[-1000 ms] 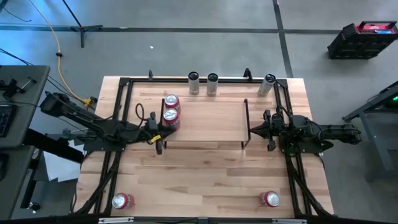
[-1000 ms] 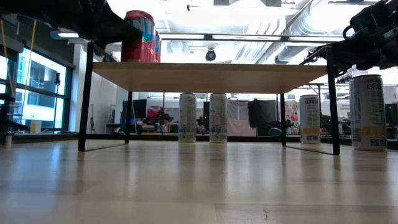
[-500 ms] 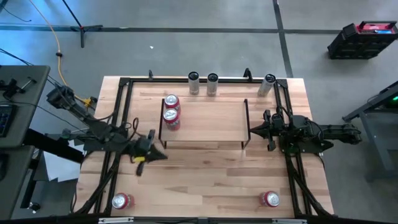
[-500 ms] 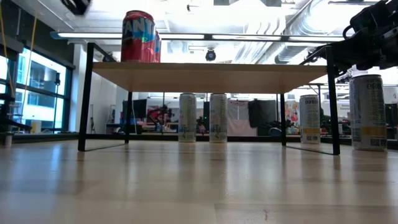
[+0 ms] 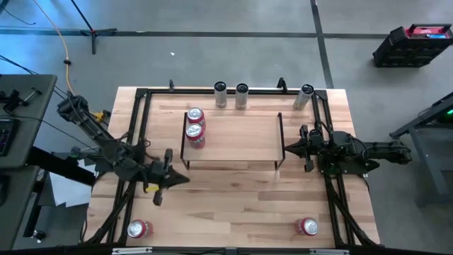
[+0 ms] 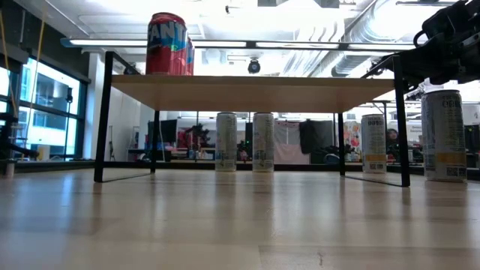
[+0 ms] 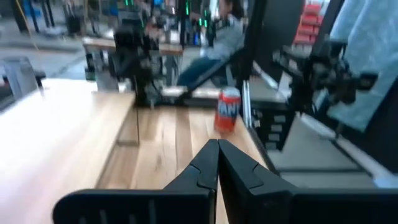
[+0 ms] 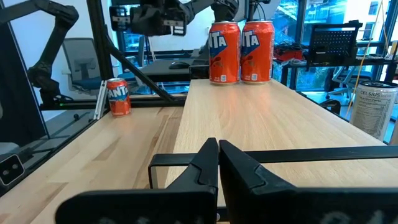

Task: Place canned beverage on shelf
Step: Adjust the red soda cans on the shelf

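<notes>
2 orange cans (image 5: 195, 126) stand upright on the shelf (image 5: 241, 138), touching each other at its left end (in the right wrist view they read as a side-by-side pair at the board's far end). The left hand (image 5: 182, 178) hangs over the tabletop (image 5: 233, 202) in front of the shelf's left corner, clear of the cans, its fingers pressed together with nothing between them. The right hand (image 5: 289, 149) waits just off the shelf's right rail, also pressed together and empty. 2 more orange cans stand on the tabletop at the near edge, 1 at the left (image 5: 139, 229) and 1 at the right (image 5: 307, 227). 3 tall pale cans (image 5: 241, 95) stand behind the shelf along the far edge, 2 near the middle and 1 towards the right.
</notes>
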Controlling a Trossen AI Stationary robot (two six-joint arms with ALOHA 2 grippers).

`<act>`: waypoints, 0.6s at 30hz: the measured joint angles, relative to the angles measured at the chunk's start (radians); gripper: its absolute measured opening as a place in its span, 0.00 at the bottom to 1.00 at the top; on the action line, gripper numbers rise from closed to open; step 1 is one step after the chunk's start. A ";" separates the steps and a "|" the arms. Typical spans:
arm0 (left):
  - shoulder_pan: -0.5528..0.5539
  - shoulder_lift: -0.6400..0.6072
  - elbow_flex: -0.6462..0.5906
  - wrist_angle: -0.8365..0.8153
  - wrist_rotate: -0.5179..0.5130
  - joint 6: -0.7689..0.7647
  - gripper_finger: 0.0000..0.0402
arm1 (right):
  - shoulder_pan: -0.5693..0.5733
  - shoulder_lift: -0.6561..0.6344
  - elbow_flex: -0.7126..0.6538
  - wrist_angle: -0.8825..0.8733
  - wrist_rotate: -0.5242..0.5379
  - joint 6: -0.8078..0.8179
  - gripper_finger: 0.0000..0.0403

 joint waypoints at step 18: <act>0.276 0.205 -0.029 0.036 0.189 -0.002 0.00 | 0.000 0.000 0.000 0.000 0.000 0.000 0.00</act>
